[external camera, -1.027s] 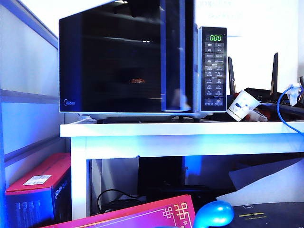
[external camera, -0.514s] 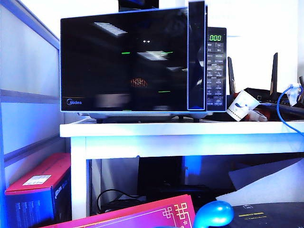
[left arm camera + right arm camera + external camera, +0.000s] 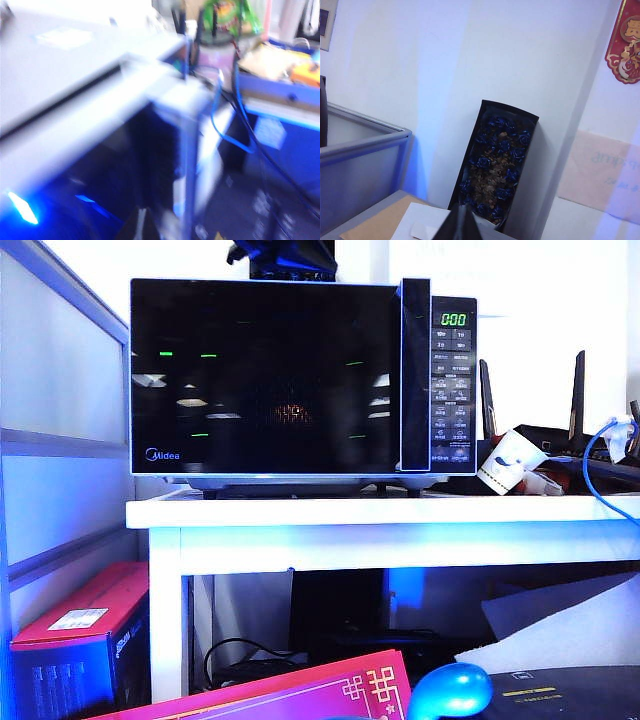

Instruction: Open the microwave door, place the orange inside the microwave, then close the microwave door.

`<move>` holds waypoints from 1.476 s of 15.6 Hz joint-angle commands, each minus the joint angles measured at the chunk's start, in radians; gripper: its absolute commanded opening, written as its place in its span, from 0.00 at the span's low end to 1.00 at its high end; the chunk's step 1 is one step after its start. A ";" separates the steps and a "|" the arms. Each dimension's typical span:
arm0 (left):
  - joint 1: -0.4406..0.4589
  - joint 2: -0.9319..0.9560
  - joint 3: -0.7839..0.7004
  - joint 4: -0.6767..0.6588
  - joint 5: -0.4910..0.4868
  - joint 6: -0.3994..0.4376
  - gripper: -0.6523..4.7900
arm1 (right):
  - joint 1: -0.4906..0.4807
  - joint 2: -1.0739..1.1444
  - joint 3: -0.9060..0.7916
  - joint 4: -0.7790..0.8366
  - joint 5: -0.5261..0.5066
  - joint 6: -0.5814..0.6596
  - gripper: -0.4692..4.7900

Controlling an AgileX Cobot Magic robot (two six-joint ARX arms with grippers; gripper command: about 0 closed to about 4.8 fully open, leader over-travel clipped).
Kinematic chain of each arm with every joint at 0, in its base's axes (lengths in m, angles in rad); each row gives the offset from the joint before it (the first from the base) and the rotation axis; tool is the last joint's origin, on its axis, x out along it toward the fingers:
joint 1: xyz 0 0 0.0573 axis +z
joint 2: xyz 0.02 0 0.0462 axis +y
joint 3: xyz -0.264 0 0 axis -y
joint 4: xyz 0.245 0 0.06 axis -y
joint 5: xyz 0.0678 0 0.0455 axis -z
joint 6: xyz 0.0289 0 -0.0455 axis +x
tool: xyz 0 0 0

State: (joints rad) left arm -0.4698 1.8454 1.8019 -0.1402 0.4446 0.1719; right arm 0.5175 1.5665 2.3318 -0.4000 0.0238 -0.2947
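The silver-grey microwave stands on the white table. Its black glass door is almost shut, still slightly ajar, with the handle strip beside the keypad. Behind the glass the orange shows dimly as a reddish patch. My left arm hangs just above the microwave's top. In the blurred left wrist view my left gripper looks shut and holds nothing, above the microwave's top. My right gripper is shut and holds nothing, pointing at a wall away from the microwave.
A white paper cup lies tilted right of the microwave, beside black router antennas and a blue cable. A grey partition closes the left side. A red box sits under the table. A box of dark flowers leans on the wall.
The microwave door has swung from partly ajar to almost closed. My left arm has come into view above the microwave's top.
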 commanded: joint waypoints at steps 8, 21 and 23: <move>-0.004 0.111 0.002 0.301 -0.335 -0.049 0.11 | 0.002 -0.024 0.005 0.041 -0.003 0.007 0.08; -0.031 -0.252 0.003 0.126 -0.212 -0.079 0.11 | 0.002 -0.084 0.005 -0.002 -0.001 -0.005 0.08; -0.031 -0.427 0.003 0.025 -0.126 -0.080 0.11 | 0.002 -0.135 0.005 -0.026 0.000 -0.024 0.08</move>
State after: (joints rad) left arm -0.5041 1.4662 1.8069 -0.0299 0.2600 0.0963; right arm 0.5175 1.4605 2.3310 -0.4343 0.0238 -0.3119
